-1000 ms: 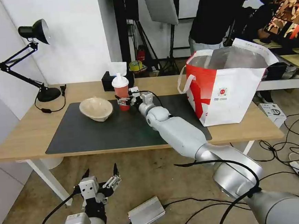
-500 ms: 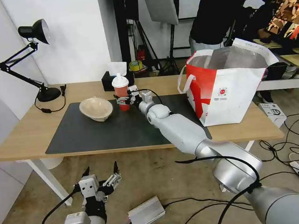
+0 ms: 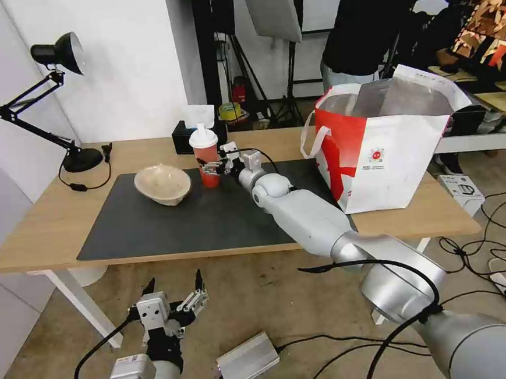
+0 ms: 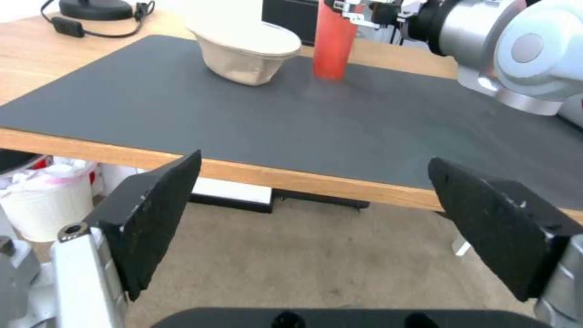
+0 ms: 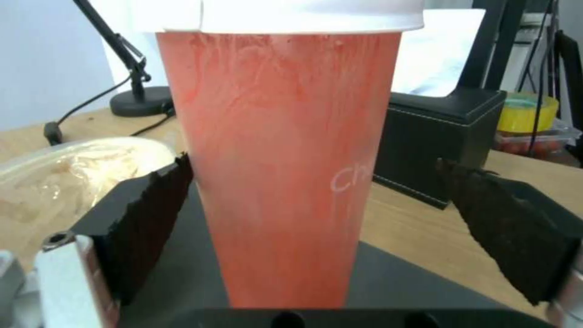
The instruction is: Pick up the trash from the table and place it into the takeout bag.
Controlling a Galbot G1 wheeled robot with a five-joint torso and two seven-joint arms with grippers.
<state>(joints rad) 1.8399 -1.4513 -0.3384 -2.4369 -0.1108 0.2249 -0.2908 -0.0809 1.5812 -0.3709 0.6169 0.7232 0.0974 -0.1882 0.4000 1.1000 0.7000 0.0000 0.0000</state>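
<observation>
our right gripper (image 5: 313,218) stands open on the far part of the dark grey mat (image 3: 208,216), its two black pads set wide to either side of the red drink cup (image 5: 279,173). one pad is just at the cup's wall and the other is well off it, with a clear gap, so we have hold of nothing. the cup stands upright on the mat with its white domed lid (image 3: 203,137) on.

just beside the cup, toward our left, the beige paper-pulp bowl (image 3: 162,184) sits tilted on the mat. behind the cup, on the bare wood of the table (image 3: 45,223), is the black tissue box (image 5: 440,118). farther along the table on our right, the takeout bag (image 3: 386,144) stands upright with its mouth open and its foil lining showing, well apart from the cup.

our left gripper (image 3: 176,292) hangs before the table's near edge, a little above the tabletop's height, its fingers spread wide and empty. a black desk lamp (image 3: 53,100) stands at the table's far left corner.
</observation>
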